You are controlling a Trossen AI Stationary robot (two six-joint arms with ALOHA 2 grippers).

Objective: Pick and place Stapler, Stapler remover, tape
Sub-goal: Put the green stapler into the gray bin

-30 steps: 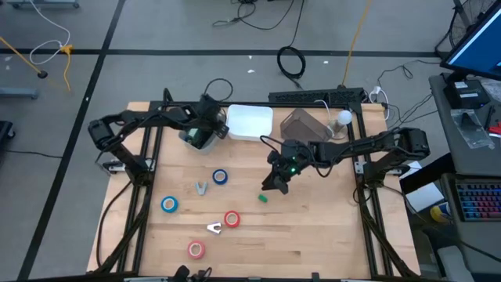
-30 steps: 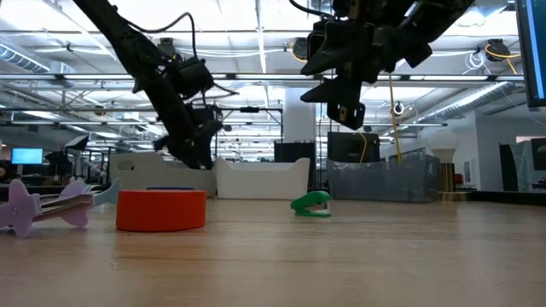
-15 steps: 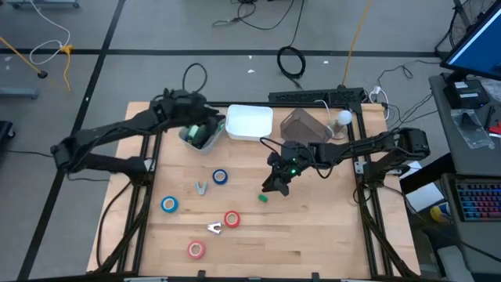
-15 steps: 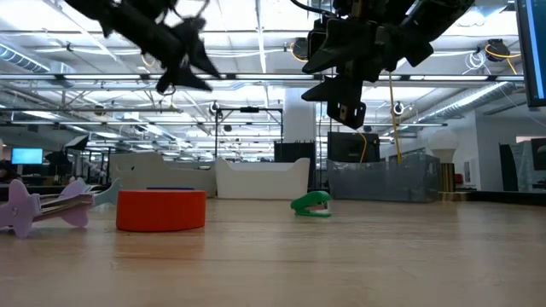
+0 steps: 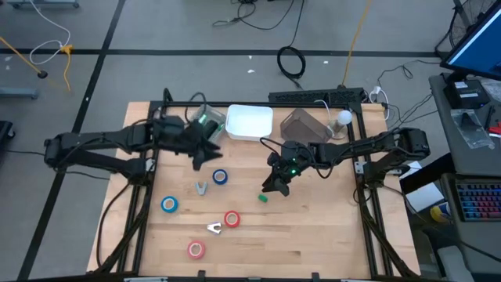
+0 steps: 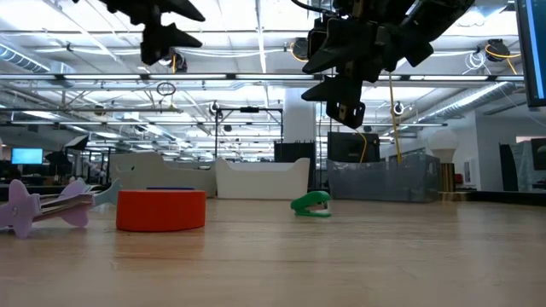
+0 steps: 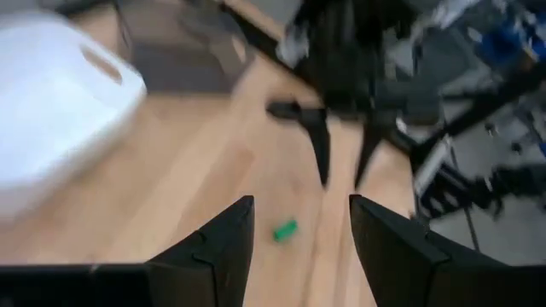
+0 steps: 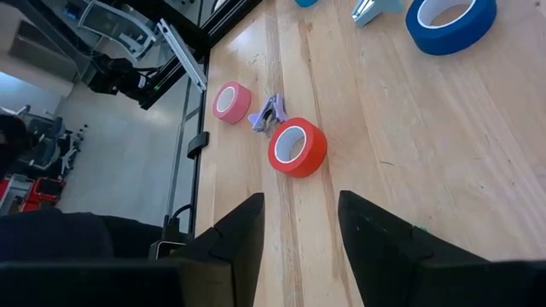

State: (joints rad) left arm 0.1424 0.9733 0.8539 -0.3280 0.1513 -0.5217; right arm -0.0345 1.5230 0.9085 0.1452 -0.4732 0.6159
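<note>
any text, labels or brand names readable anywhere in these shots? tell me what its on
None can be read.
Tape rolls: the red roll, pink roll and blue roll show plain sides and white centres, no print.
Green stapler: no marking visible.
White bin: blank.
Monitor at the table's right edge: a blue screen, any content too small to read.
Room behind the table in the low view: no legible signs.

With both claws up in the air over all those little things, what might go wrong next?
The right gripper hangs open above the tiny green stapler; something that small could slip or get nudged away. The left gripper, also open, is over the blue tape with a grey staple remover beside it, which it might bump.
</note>
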